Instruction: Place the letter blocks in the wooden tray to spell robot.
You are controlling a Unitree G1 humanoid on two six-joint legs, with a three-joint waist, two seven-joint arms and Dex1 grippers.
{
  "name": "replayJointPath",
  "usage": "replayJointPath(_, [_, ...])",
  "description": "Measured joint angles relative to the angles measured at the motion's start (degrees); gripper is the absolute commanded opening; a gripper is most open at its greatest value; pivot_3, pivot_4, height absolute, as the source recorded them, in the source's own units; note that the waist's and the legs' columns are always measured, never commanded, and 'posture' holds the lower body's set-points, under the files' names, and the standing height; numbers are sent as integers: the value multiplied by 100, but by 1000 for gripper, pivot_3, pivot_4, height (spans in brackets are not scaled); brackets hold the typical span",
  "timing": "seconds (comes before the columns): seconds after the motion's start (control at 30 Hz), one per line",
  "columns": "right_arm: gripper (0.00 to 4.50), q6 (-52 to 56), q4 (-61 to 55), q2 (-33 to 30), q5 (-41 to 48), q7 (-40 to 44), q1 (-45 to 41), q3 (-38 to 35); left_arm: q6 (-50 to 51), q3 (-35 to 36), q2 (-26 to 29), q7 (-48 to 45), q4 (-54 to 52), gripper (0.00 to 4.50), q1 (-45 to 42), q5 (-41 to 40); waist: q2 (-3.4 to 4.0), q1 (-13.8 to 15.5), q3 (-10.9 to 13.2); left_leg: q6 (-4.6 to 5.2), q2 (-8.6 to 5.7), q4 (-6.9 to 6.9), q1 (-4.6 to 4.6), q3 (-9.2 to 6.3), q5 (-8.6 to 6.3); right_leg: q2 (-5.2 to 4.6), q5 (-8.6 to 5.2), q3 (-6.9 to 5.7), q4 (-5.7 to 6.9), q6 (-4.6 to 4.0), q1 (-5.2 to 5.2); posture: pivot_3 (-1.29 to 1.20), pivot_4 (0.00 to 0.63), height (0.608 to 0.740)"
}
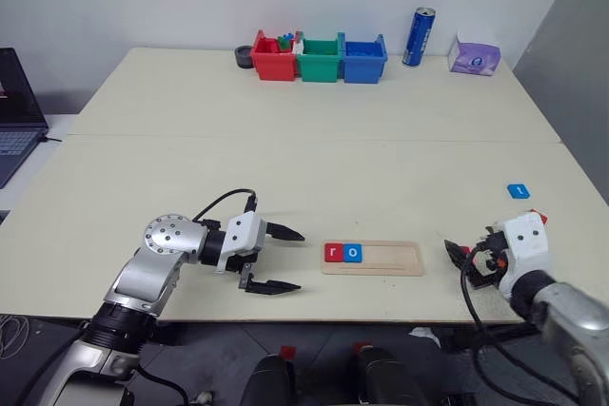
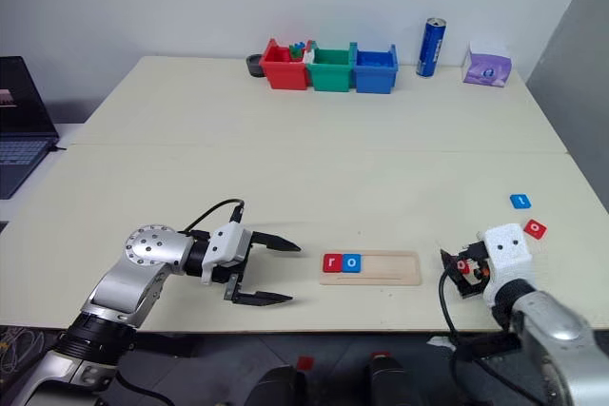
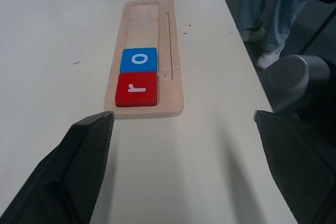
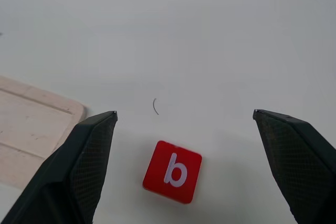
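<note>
The red b block (image 4: 172,171) lay on the table (image 1: 285,168) between the right gripper's (image 4: 184,124) wide-apart fingers, untouched, just beside the wooden tray (image 4: 31,129).

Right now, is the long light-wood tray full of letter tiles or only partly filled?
Partly filled. The long light-wood tray holds two tiles at one end, a red "r" tile and a blue "o" tile; the remaining groove is bare.

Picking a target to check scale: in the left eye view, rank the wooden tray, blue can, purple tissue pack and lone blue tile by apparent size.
1. wooden tray
2. purple tissue pack and blue can: look alike in size, and both stand far back, so unranked.
3. lone blue tile
</note>
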Motion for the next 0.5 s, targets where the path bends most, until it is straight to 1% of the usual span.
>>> replayJointPath(0.07, [4456,-323,272,-587,49,653,-35,14,-7,-4,-2,1,0,4500,2,2,0,1,0,0,-1,0,1,0,0,4,0,-1,0,0,1,0,150,740])
replayJointPath(0.1, [4456,-577,526,-986,68,1110,-57,50,-11,-8,-1,1,2,4500,3,8,-2,0,2,0,-1,0,2,2,0,4,0,-1,0,0,2,0,150,740])
replayJointPath(0.13, [4456,-758,711,-1205,55,1381,-91,85,-14,-12,-2,1,2,4500,4,12,-4,1,2,0,-2,0,2,2,0,4,0,-2,-1,0,2,0,150,740])
replayJointPath(0.17, [4456,-1098,1061,-1531,-2,1828,-161,196,-22,-32,-5,1,9,4500,3,21,-5,1,3,0,-2,0,2,3,0,5,0,-2,-1,0,3,0,150,740])
replayJointPath(0.27, [4456,-1672,1672,-1874,-144,2421,-316,479,-96,-53,-16,7,23,4500,3,56,-9,3,6,0,-1,0,1,3,0,5,0,-2,-2,0,2,0,150,740])
replayJointPath(0.3, [4456,-1916,2047,-1948,-237,2665,-486,655,-115,-57,-20,13,44,4500,0,96,-10,1,6,0,-1,0,1,4,0,5,0,-1,-2,0,2,0,150,740])
replayJointPath(0.5, [4456,-2548,3157,-2032,-514,3358,-1205,1243,-120,-65,-58,84,47,4500,5,145,-10,1,9,0,1,2,1,5,0,3,1,1,0,-1,2,0,150,740])
